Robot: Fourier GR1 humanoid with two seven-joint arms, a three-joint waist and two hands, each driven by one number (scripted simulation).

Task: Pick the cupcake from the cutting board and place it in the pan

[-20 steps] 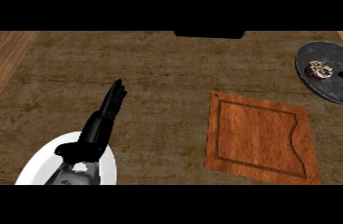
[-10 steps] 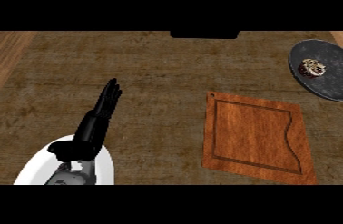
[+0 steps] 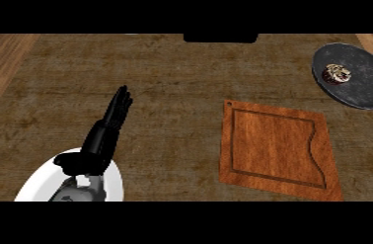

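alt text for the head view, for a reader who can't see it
The cupcake sits in the dark round pan at the upper right of the counter; the wooden cutting board below it has nothing on it. The left hand rests open at lower left, fingers straight, holding nothing.

Single view: from head, facing steeply down; counter fills frame.

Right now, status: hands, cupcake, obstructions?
Left hand open, lower left; right hand not in view. Cupcake in pan, off the cutting board. No obstruction seen.
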